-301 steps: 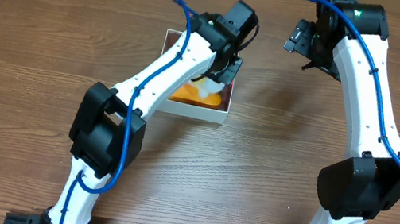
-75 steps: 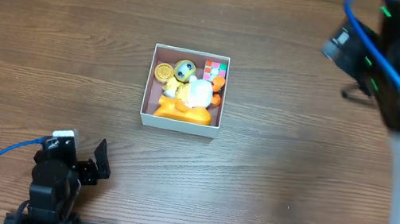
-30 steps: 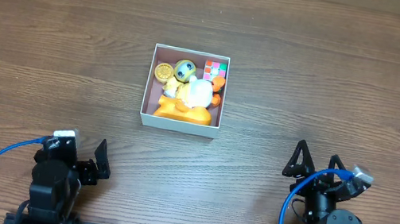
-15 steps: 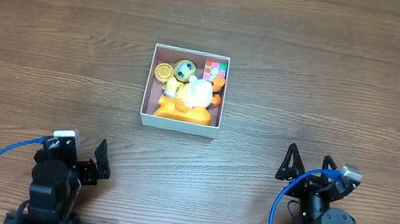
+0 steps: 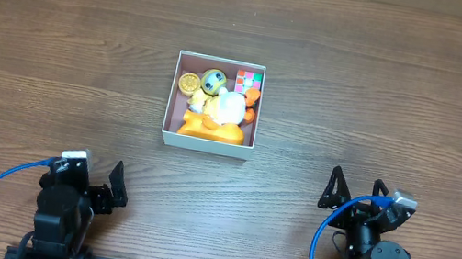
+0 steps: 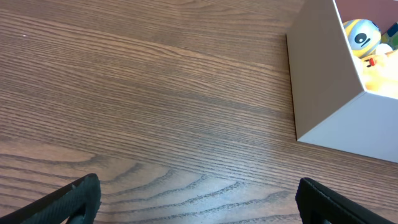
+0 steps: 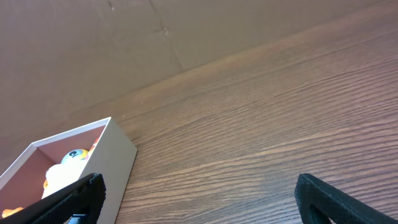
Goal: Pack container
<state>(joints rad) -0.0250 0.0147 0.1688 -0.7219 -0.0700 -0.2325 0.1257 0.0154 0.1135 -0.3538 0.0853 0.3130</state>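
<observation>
I'd call the container (image 5: 207, 143) packed — left end effector (image 6: 199, 196) and right end effector (image 5: 356, 183) sit wide open, empty; just stop.

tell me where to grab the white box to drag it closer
Probably the container by its thin left wall: come straight down, one finger inside, one outside. The open top leaves the rim exposed, and the toys crowd the middle and right.

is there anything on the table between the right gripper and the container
Nothing visible does. Only bare table lies between the open right gripper and the container, in both the overhead and right wrist views.
</observation>
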